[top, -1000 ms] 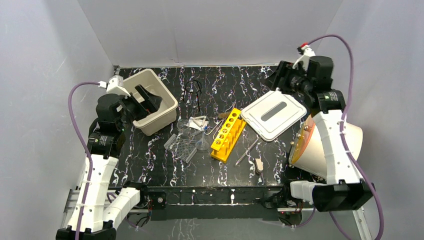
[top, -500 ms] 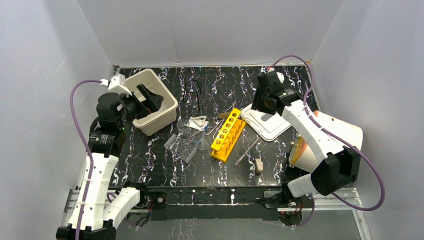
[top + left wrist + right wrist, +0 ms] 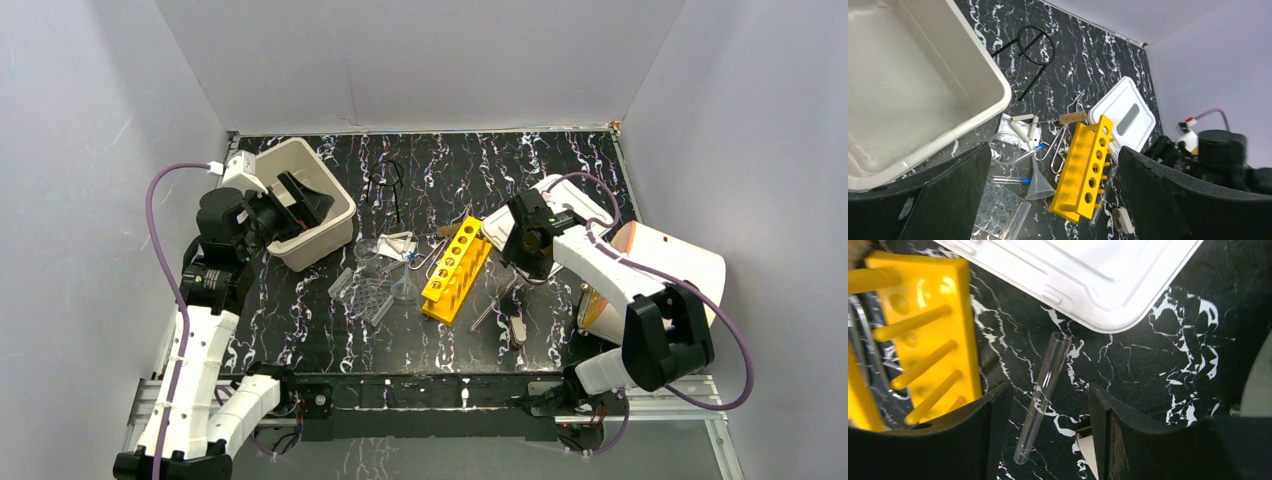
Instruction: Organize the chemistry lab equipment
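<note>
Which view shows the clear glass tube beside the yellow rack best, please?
The right wrist view: the clear tube lies whole between the fingers. The top view gives only a thin streak; the left wrist view mostly hides it behind the yellow rack.

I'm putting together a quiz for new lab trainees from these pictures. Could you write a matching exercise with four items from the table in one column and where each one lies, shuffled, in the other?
Items
1. tube rack
2. test tube
3. wire loop
4. slotted lid

Places
A. beside the beige bin, towards the far wall
B. lying flat, to the right of the rack
C. between the funnel and the lid
D. lying between the fingers of the open right end effector

Pairs: 1-C, 2-D, 3-A, 4-B
</note>
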{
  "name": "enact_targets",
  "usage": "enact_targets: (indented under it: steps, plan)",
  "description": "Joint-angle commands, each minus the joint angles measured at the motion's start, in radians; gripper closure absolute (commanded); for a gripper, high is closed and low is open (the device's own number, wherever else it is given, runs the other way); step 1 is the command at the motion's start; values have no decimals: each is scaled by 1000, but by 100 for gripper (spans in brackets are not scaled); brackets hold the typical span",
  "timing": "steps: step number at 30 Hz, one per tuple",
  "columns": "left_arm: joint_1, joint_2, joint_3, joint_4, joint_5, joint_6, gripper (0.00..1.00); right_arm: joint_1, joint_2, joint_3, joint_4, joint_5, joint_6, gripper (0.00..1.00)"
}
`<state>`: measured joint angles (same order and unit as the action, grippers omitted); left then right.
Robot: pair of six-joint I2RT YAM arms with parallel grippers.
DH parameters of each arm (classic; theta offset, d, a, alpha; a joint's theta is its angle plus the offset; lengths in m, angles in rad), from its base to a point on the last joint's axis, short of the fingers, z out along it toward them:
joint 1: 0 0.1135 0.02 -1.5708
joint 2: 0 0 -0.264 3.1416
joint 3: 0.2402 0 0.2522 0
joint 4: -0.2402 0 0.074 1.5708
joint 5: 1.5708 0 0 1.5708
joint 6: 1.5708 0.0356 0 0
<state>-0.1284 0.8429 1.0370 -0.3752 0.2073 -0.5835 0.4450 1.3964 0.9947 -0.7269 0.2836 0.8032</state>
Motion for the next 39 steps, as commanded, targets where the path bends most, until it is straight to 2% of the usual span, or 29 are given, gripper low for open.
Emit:
enact_targets:
  steps: [1,7,15,18,21,33,39]
  plan:
    - [-7,-8,8,36,85,-14,2,-1,69,-25,46,-16,70,34]
    - [-7,-10,10,55,153,-18,2,0,137,-27,128,-61,56,36]
    - [-7,-27,13,49,152,-22,2,-1,152,-79,125,14,152,41]
    - [-7,-27,17,44,149,-22,2,0,151,-101,129,22,157,45]
    - [-7,-26,21,37,152,-20,2,0,153,-118,153,14,145,58]
    - [-7,-17,24,35,209,-11,2,0,168,-165,218,8,202,60]
    - [-7,-20,13,34,237,-36,2,0,205,-163,217,6,249,53]
